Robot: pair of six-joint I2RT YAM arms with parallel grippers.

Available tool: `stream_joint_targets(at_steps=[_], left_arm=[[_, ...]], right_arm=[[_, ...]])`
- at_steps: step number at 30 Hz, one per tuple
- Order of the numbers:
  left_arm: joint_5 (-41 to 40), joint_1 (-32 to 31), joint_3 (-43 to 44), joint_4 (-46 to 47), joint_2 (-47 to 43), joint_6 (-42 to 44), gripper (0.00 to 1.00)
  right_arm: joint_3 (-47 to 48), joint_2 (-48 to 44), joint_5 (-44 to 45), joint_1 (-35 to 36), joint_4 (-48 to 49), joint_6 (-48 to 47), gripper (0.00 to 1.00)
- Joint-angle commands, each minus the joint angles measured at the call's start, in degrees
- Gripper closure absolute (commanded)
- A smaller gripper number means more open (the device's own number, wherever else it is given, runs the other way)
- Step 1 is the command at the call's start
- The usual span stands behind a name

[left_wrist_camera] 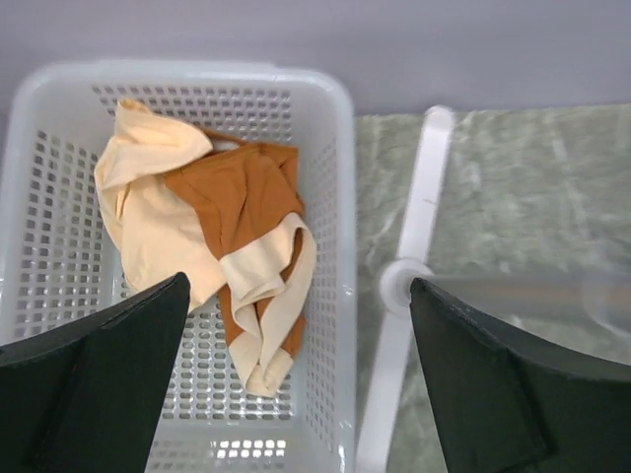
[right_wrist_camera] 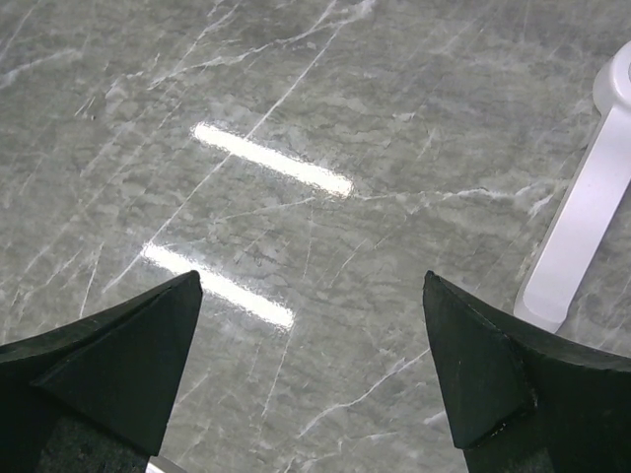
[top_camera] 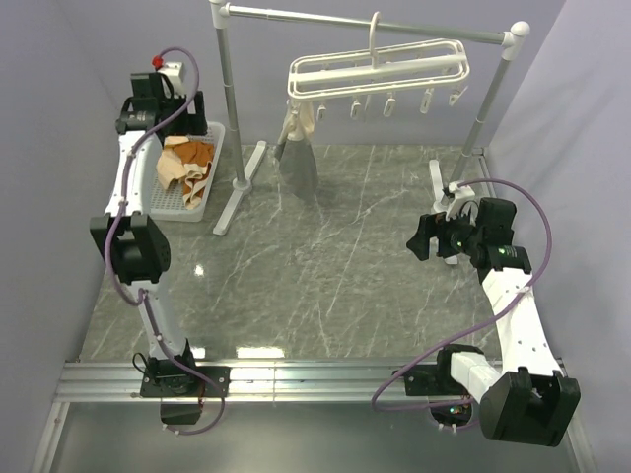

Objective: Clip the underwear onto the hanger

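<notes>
Lying crumpled in a white perforated basket [left_wrist_camera: 340, 296] at the far left of the tabletop [top_camera: 325, 266], the underwear [left_wrist_camera: 237, 197] shows as a rust-orange patch of fabric with a broad pale beige band folded along its lower edge. That band trails toward the near end of the basket in a narrow, doubled strip. A light tan cloth [left_wrist_camera: 148, 222] is bunched against the underwear's left side and partly tucked under it, so the exact border between the two pieces is hard to trace; no label can be made out.

Above the basket the left hand [left_wrist_camera: 299, 286] hangs with its dark fingers spread wide, one over the basket's left half and the other beyond its right wall, gripping nothing.

At the back, the hanger [top_camera: 380, 69] is hooked on a grey rail [top_camera: 365, 22], its row of small clips dangling. A grey-and-beige garment [top_camera: 296, 148] hangs from its left end.

Well apart on the right, the right hand [right_wrist_camera: 312, 278] is over bare tabletop, fingers also wide and empty, near a white foot [right_wrist_camera: 582, 227] of the rail's stand.
</notes>
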Motion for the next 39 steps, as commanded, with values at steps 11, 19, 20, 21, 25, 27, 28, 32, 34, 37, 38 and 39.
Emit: stream_joint_targets(at_steps=[11,19,20,21,25,27,28,32,34,37,38,39], left_arm=[[-8.53,1.97,0.65,10.34,15.67,0.6,0.12],[-8.62,2.49,-2.34,12.7,17.87,0.08,0.23],[-8.62,2.67,-2.16,12.62,18.14,-2.1,0.26],[-8.62,2.58,-1.99,12.53,18.66,-2.47,0.28],[-8.45,2.67,-1.11,12.09,20.51,-2.82,0.37],[-8.1,2.58,-0.85,12.09,20.86,-3.43,0.43],[-8.09,2.58,-0.84,12.09,20.86,-3.44,0.43],[-8.45,2.49,-0.67,12.27,21.21,-3.96,0.5],[-8.62,2.49,-0.23,12.18,21.22,-3.79,0.59],[-8.19,2.58,0.03,12.53,19.99,-3.88,0.86],[-7.66,2.49,0.3,12.62,18.59,-3.96,0.9],[-6.96,2.58,0.39,12.62,17.88,-3.88,0.94]], right_arm=[[1.68,-0.15,0.73,-0.18,-0.81,-2.84,0.0],[2.11,0.64,-0.06,-0.18,-0.9,-1.87,0.0],[2.29,0.56,0.03,-0.18,-1.25,-1.96,0.0],[2.55,0.64,0.21,-0.18,-1.25,-2.05,0.0],[3.26,0.55,0.56,-0.18,-1.87,-2.57,0.0],[3.26,0.29,1.0,-0.18,-2.04,-2.49,0.0],[3.26,0.29,0.91,-0.18,-2.04,-2.4,0.0],[2.64,0.2,0.21,-0.18,-0.82,-1.0,0.0],[2.73,0.55,-0.06,-0.18,-0.64,-0.21,0.0],[3.26,0.73,-0.06,-0.18,-0.64,-0.11,0.0],[3.43,0.82,-0.06,-0.18,-0.55,-0.11,0.0],[3.52,0.73,-0.23,-0.18,-0.46,-0.11,0.0]])
